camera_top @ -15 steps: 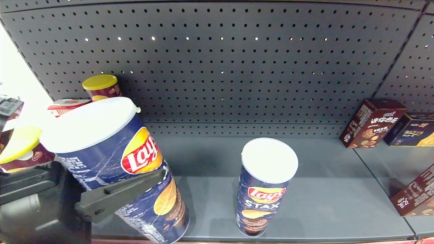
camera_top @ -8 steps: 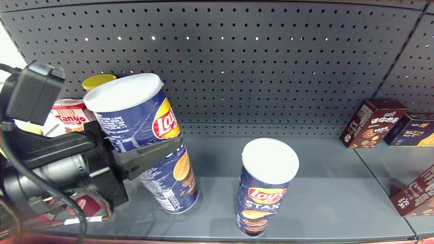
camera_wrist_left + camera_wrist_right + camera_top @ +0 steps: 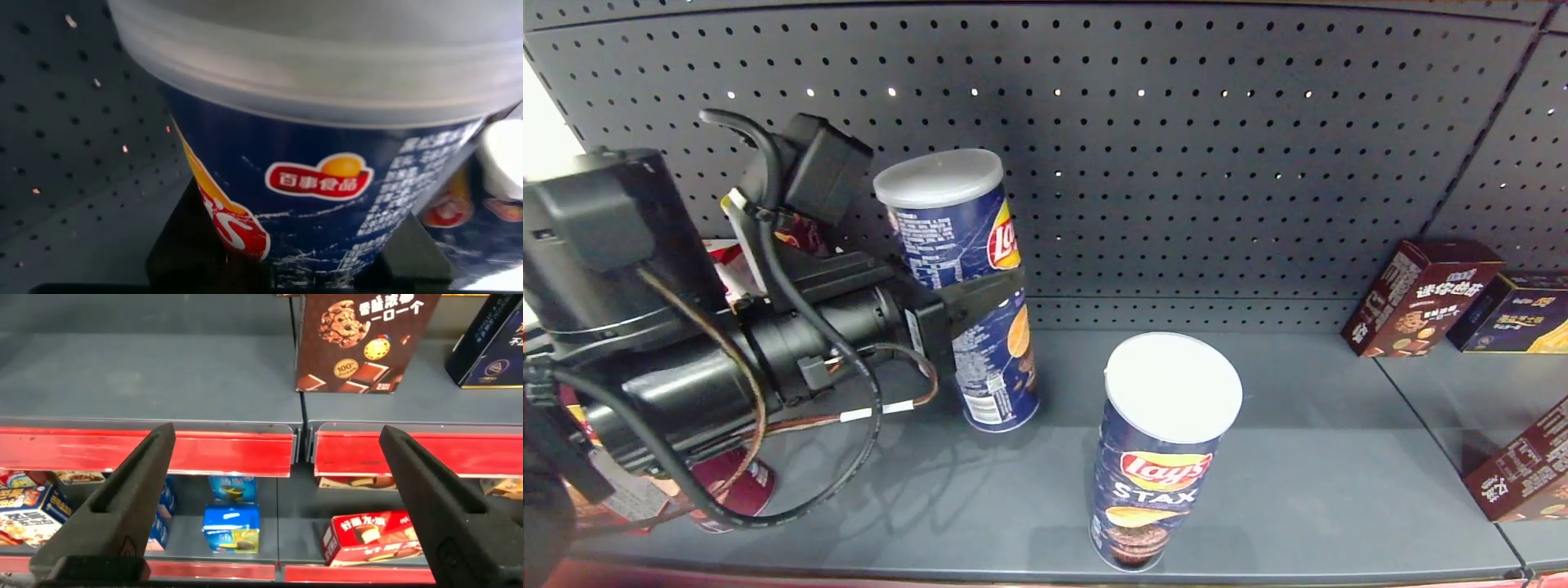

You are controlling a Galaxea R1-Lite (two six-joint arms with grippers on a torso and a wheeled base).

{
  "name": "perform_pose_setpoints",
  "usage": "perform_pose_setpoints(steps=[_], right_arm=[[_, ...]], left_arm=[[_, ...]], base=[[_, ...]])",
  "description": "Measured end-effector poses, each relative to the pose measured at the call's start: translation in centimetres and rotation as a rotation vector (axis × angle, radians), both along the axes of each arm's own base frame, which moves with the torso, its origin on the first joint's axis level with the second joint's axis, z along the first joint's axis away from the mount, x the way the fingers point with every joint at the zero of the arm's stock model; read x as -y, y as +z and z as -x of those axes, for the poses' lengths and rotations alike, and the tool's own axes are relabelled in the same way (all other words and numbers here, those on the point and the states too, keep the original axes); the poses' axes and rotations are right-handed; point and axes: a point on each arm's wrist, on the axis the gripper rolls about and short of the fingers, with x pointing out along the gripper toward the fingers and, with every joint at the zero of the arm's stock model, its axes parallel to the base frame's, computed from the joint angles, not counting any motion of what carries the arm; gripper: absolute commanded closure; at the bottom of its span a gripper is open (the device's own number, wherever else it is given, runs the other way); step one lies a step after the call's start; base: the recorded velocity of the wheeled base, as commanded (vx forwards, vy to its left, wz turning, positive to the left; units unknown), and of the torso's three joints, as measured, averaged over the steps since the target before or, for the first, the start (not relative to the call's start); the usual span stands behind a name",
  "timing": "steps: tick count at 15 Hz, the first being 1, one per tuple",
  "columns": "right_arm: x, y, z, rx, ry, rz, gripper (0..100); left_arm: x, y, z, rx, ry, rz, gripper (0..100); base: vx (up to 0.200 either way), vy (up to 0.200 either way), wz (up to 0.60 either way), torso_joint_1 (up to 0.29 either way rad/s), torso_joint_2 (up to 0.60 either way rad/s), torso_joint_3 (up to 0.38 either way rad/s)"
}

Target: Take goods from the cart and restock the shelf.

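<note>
Left gripper [image 3: 977, 302] pinches a blue chip can [image 3: 947, 220] mid-body, upright near the back of the shelf [image 3: 1298, 457], apart from a second can [image 3: 1168, 457] nearer the front; right gripper [image 3: 276, 434] spread wide, holding nothing.

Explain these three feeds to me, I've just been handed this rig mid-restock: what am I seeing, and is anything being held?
This is a two-armed robot facing a store shelf. The large picture comes from its head camera, looking down on the grey shelf. There the left gripper is shut on a blue chip can near the pegboard back wall; I cannot tell whether its base touches the shelf. A second blue can stands free nearer the front, with brown boxes to the right. The left wrist camera shows that blue chip can up close. The right wrist camera looks between the open fingers of the empty right gripper at a red shelf-edge strip.
</note>
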Motion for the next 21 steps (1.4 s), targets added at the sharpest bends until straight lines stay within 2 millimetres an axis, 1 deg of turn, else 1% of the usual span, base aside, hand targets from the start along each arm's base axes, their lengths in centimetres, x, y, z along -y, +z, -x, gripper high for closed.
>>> perform_pose_setpoints(steps=[3, 5, 11, 17, 21], right_arm=[[0.0, 0.0, 0.0, 0.000, 0.001, 0.000, 0], [0.0, 0.0, 0.0, 0.000, 0.001, 0.000, 0], [0.0, 0.0, 0.0, -0.001, 0.001, 0.000, 0], [0.0, 0.0, 0.0, 0.000, 0.001, 0.000, 0], [0.0, 0.0, 0.0, -0.001, 0.001, 0.000, 0]], left_arm=[[0.7, -1.3, -1.0, -0.017, 0.001, -0.058, 100], [1.1, -1.7, -1.6, -0.027, -0.011, -0.067, 100], [2.7, -1.3, -4.1, 0.000, -0.043, -0.063, 100], [4.0, -2.2, -6.2, 0.038, -0.098, -0.117, 100], [5.4, -2.0, -8.2, 0.073, -0.110, -0.112, 100]], base=[[0.000, 0.000, 0.00, 0.000, 0.00, 0.000], [0.000, 0.000, 0.00, 0.000, 0.00, 0.000], [0.000, 0.000, 0.00, 0.000, 0.00, 0.000], [0.000, 0.000, 0.00, 0.000, 0.00, 0.000], [0.000, 0.000, 0.00, 0.000, 0.00, 0.000]])
